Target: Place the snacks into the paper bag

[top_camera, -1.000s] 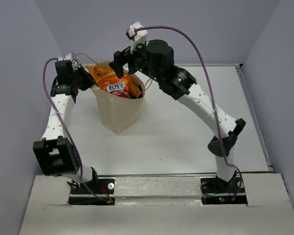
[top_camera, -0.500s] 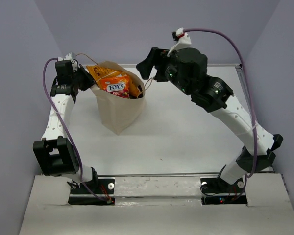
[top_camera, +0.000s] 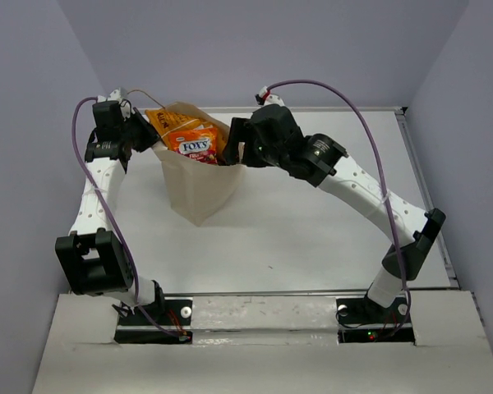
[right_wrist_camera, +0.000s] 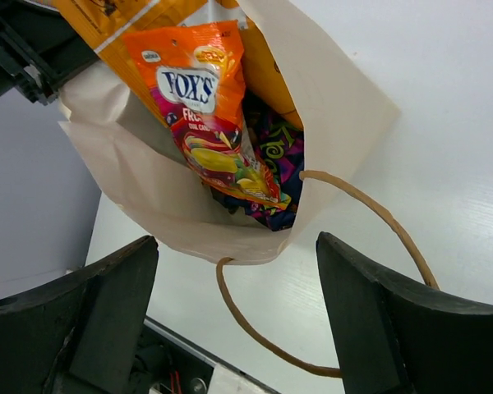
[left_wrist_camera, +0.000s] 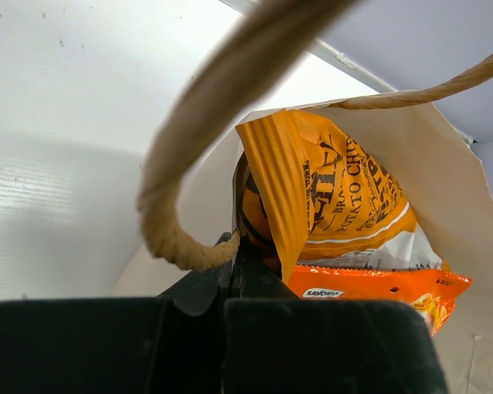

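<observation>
The paper bag (top_camera: 199,187) is filled; the right gripper (right_wrist_camera: 237,245) is open over its mouth.
Its jaws stand wide, holding nothing; the red-orange packet (right_wrist_camera: 199,90), orange packet (left_wrist_camera: 329,197) and purple packet (right_wrist_camera: 278,156) lie below them inside the bag. The left gripper (top_camera: 140,134) pinches the bag's left rim, fully closed.

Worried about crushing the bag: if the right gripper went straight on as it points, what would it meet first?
Likely the paper bag's near rim and cord handle, centred between the right gripper's open jaws; the snacks lie beyond. Depth is unclear.
</observation>
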